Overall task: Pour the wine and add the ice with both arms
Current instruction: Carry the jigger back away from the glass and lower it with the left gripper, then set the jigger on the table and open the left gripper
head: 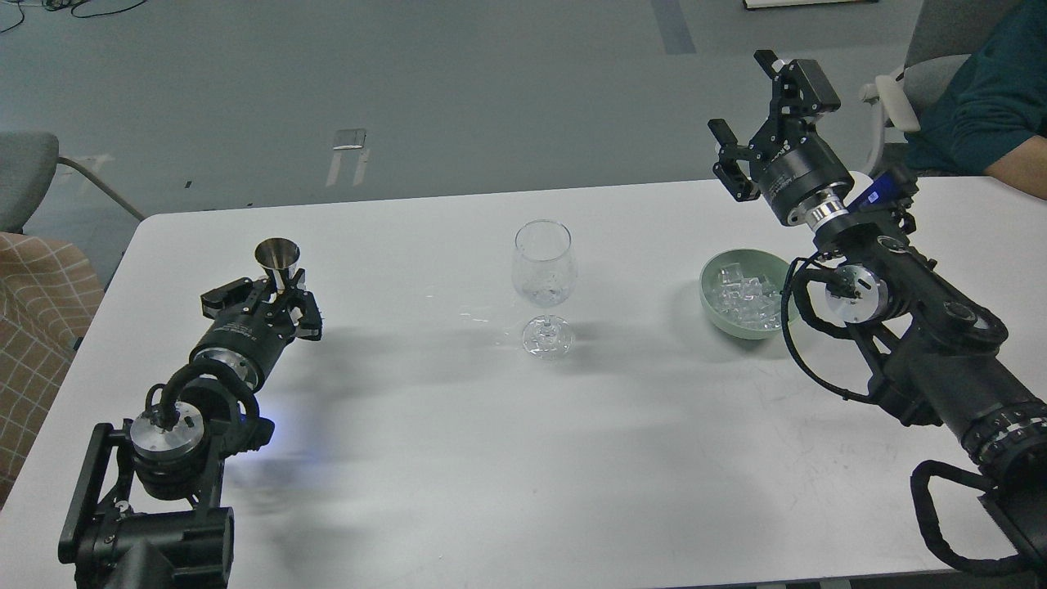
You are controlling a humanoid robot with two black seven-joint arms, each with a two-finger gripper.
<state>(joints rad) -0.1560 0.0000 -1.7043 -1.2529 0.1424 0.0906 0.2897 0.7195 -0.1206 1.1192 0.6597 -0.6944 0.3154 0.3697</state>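
A clear wine glass (544, 270) stands upright at the middle of the white table (458, 458), with a little clear wine (543, 291) and glints low in its bowl. My left gripper (276, 296) is shut on the stem of a small steel measuring cup (276, 255), held upright low over the table's left side. A pale green bowl (710, 301) of clear ice cubes (743, 293) sits at the right. My right gripper (748, 110) is open and empty, raised above and behind the bowl.
A person's arm in a teal sleeve (990, 106) rests at the table's far right corner, by a grey chair (941, 57). Another grey chair (24, 176) and a checked cloth (37, 311) stand off the table's left edge.
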